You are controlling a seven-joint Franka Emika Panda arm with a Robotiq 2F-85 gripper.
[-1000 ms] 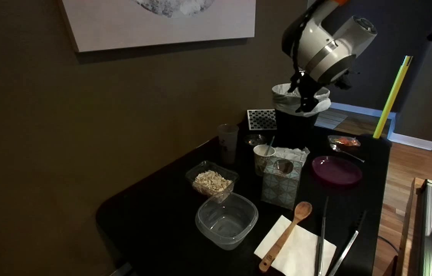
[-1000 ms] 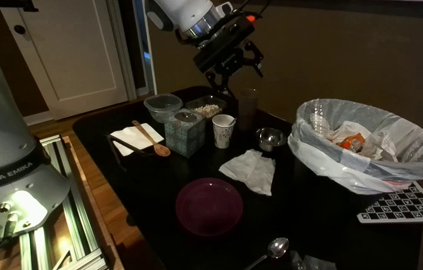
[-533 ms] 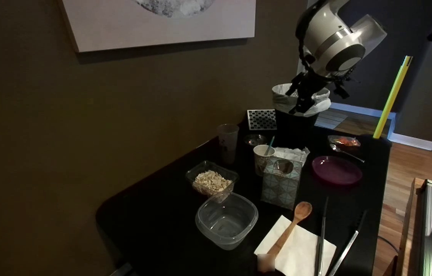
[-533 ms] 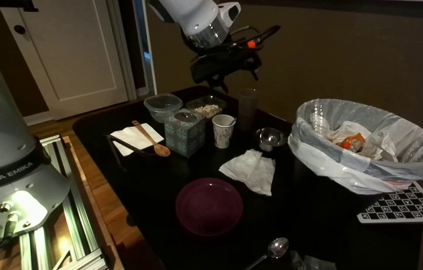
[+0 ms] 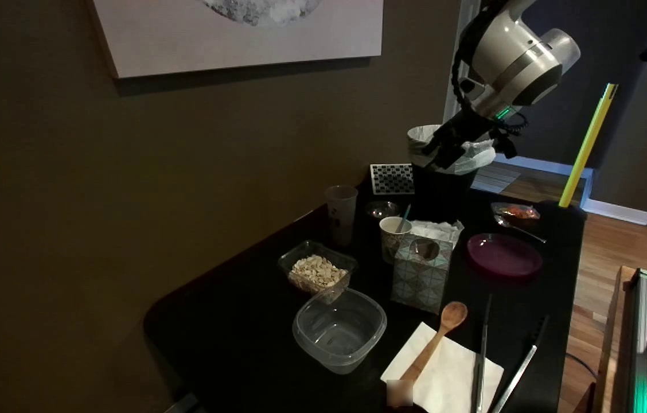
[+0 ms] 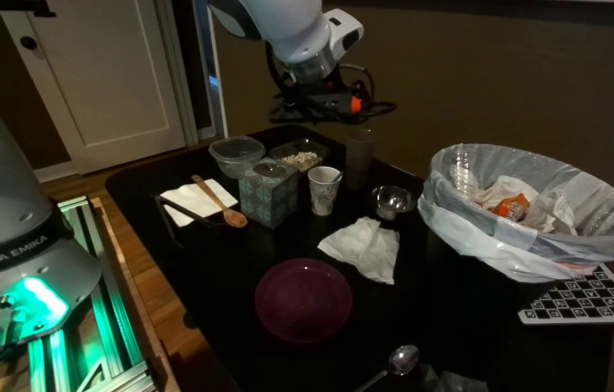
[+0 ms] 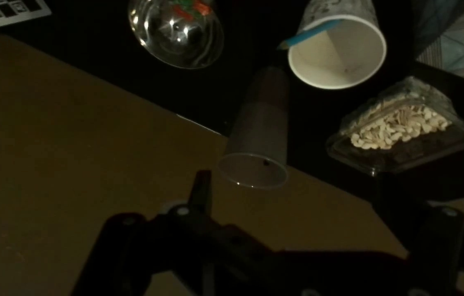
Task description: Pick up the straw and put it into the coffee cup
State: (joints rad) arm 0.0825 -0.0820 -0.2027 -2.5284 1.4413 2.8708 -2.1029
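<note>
- Coffee cup [image 6: 323, 195]: white printed paper, upright on the worktop [image 5: 232, 332], just beside the tissue box [image 6: 268, 197].
- Blue stick [image 7: 312, 34]: leaning in the coffee cup, pencil-like tip protruding past the rim; presumably the task's straw.
- Fingers [image 7: 201, 193]: spread apart, gripping nothing, raised above the worktop.
- Step in hand: insertion appears complete.
- Next move: calls for withdrawal clear of the coffee cup and clear plastic tumbler [image 7: 261, 131].
</note>
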